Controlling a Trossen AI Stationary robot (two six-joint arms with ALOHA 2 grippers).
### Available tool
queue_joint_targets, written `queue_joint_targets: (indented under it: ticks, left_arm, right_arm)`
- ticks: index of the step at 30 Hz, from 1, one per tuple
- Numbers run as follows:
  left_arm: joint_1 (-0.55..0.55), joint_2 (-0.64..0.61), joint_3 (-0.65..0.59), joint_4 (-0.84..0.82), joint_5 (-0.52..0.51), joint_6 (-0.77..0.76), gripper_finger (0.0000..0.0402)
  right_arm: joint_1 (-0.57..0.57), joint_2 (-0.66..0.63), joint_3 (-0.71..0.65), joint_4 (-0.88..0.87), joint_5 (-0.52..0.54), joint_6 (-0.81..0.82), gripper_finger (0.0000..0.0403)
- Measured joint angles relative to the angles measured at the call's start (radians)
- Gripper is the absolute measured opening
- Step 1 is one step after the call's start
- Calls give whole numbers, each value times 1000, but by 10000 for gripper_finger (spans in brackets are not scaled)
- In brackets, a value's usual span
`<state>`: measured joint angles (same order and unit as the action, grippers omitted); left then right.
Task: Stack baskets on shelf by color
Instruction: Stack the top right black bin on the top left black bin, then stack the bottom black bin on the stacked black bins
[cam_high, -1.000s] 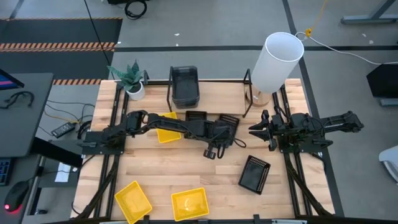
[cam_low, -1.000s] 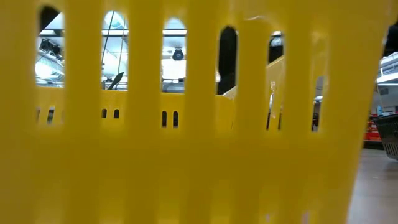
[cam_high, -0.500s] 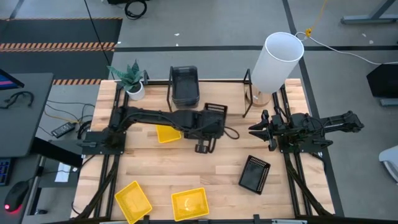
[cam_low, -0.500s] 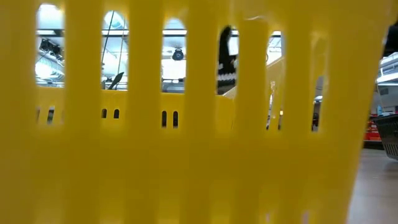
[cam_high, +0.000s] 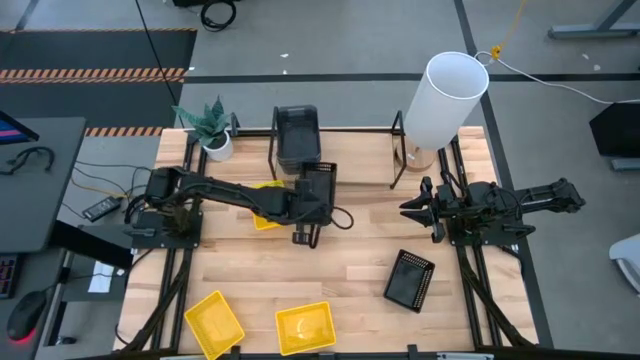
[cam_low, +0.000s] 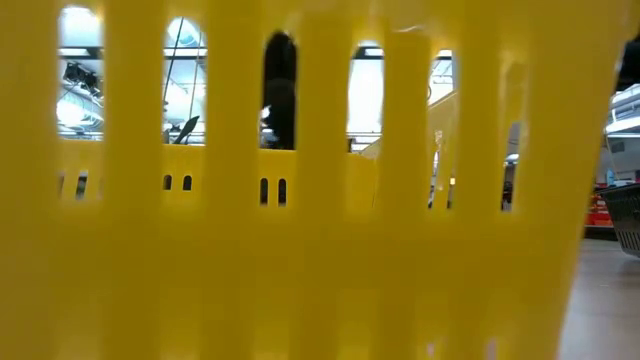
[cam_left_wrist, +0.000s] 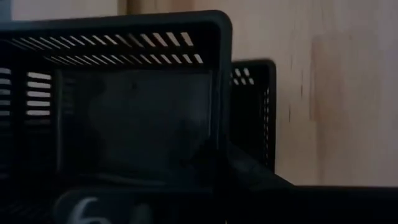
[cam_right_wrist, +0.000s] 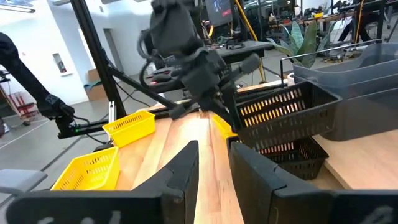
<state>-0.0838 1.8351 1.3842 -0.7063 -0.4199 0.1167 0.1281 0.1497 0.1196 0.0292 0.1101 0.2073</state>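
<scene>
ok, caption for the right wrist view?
Left gripper carries a black perforated basket above the table, yellow baskets behind.

The bench (cam_high: 350, 260) is pale wood planks with a smooth, faintly satin finish. The yellow baskets (cam_high: 305, 327) at lower centre look like glossy moulded plastic (slotted walls fill the low view). The black perforated basket (cam_high: 409, 279) at lower right is matt plastic. The shelf (cam_high: 397, 150) is pale wood with a thin black metal frame. The white cylinder (cam_high: 446, 98) at upper right looks matt.
</scene>
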Motion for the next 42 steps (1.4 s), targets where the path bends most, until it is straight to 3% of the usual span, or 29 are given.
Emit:
queue_joint_targets:
  ticks: [5,9,16,22,28,35,42]
  left_arm:
    - [-11,5,-55,38,4,-39,8]
    - [-11,5,-54,53,96,-103,8]
    - [-28,5,-55,55,151,-110,9]
    - [-35,5,-55,61,284,-181,9]
    - [-63,5,-55,66,287,-213,12]
    - [-98,5,-55,76,208,-237,82]
    - [-106,6,-18,39,207,-236,167]
  right_arm:
    - [0,0,0,1,0,0,98]
    - [0,0,0,1,0,0,98]
    - [0,0,0,0,0,0,98]
    - [0,0,0,0,0,0,98]
    - [0,0,0,0,0,0,98]
    - [0,0,0,0,0,0,98]
    - [0,0,0,0,0,0,98]
